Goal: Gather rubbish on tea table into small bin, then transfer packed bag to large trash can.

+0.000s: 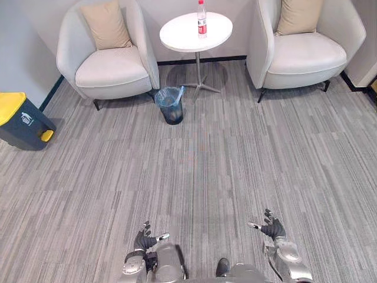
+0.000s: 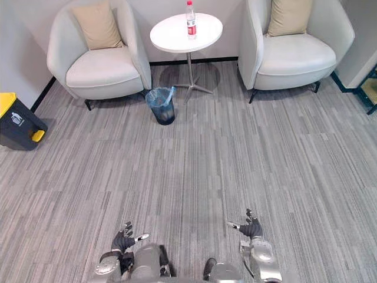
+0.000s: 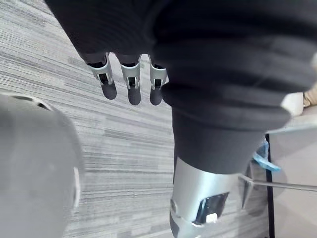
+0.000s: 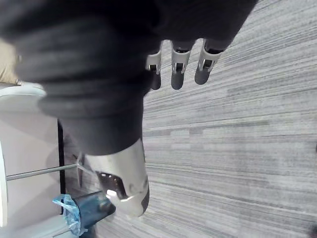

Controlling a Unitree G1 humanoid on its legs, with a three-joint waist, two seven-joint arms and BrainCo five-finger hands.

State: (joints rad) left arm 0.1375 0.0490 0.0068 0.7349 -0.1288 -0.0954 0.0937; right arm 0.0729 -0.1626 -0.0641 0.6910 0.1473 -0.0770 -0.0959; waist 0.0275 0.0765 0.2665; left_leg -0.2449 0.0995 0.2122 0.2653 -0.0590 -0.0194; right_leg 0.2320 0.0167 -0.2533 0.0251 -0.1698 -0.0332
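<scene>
I'm keeping both hands well short of the table (image 1: 179,32). The left hand (image 1: 144,237) and right hand (image 1: 271,227) are hanging empty, fingers loosely spread. The bottle (image 1: 202,19) is standing upright on the table, toward its far edge. The bin (image 1: 171,105), lined with a blue bag, is sitting by the table's foot. I'm judging the bottle light, stiff, slick and easy to tip, so I'm planning to wrap round its body.

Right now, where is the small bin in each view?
Left eye view: small bin stands left of the table leg.
Right eye view: same spot.
Left wrist view: its blue bag edges in beside that leg.
Right wrist view: bin beside that leg.
Shared landmark: table leg.
</scene>
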